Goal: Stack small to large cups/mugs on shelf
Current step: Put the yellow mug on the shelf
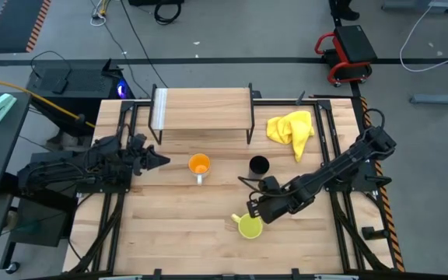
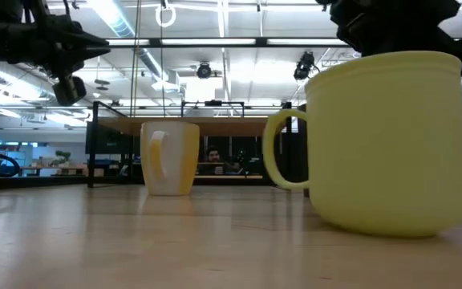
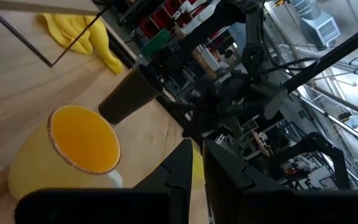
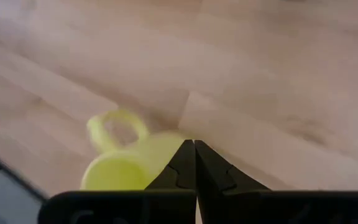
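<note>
The yellow-green mug (image 1: pixel 249 226) stands upright on its base on the table near the front; it fills the low view (image 2: pixel 391 144). My right gripper (image 1: pixel 250 207) is shut just above its rim, on the side away from the handle (image 4: pixel 114 127). The orange-inside mug (image 1: pixel 199 165) and the black cup (image 1: pixel 259 165) stand on the table in front of the shelf (image 1: pixel 201 105). My left gripper (image 1: pixel 163 161) is shut and empty, in the air left of the orange-inside mug (image 3: pixel 82 146), pointing toward it. My right gripper's shut fingertips (image 4: pixel 194 149) stand right at the yellow-green mug's rim (image 4: pixel 160 146), coming slanting down from the table's right. I cannot tell whether they touch it. The mug stands on the table.
A yellow cloth (image 1: pixel 291 128) lies on the table right of the shelf. The shelf's thin black legs (image 1: pixel 250 128) stand just behind the cups. Black metal rails (image 1: pixel 123 194) run along the table's left and right sides.
</note>
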Controlling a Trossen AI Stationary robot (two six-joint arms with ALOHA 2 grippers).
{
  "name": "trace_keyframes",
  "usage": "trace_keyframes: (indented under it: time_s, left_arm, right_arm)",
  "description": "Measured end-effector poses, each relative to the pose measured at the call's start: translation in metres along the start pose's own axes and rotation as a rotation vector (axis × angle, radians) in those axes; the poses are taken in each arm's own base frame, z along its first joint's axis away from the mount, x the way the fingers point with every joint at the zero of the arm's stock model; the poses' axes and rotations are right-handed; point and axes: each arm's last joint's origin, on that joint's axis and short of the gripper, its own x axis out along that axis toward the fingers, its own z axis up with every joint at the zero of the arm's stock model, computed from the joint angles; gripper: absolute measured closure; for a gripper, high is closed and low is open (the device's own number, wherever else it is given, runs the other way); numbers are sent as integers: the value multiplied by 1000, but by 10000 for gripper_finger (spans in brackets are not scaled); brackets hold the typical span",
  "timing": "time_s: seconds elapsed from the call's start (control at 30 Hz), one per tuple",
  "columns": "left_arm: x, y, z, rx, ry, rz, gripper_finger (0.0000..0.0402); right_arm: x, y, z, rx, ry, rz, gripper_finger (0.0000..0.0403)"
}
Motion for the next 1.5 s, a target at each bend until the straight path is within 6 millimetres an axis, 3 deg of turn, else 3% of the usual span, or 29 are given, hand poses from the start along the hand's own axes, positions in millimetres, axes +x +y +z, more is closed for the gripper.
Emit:
trace_keyframes:
  time_s: [0.2,0.33,0.5,0.67,0.8,1.0,1.33,1.5]
  left_arm:
    - [0,0,-1,-38,33,-15,351]
    - [0,-3,-5,-58,98,-67,347]
    - [1,-10,-13,-81,179,-127,345]
    - [2,-16,-21,-80,215,-141,350]
    - [7,-18,-32,-76,242,-93,349]
    - [19,-19,-53,-71,312,14,348]
    - [43,-28,-85,-56,287,72,347]
    - [54,-26,-94,-52,235,100,346]
  right_arm:
    - [-21,3,-6,-21,2,-57,403]
    - [-41,3,-31,17,32,-46,403]
    - [-58,-12,-73,116,52,-21,403]
    - [-63,-26,-104,192,38,2,400]
    - [-47,-24,-120,189,41,17,398]
    - [-6,-9,-139,186,23,100,399]
    - [23,0,-132,209,-50,89,401]
    - [29,8,-116,200,-88,86,401]
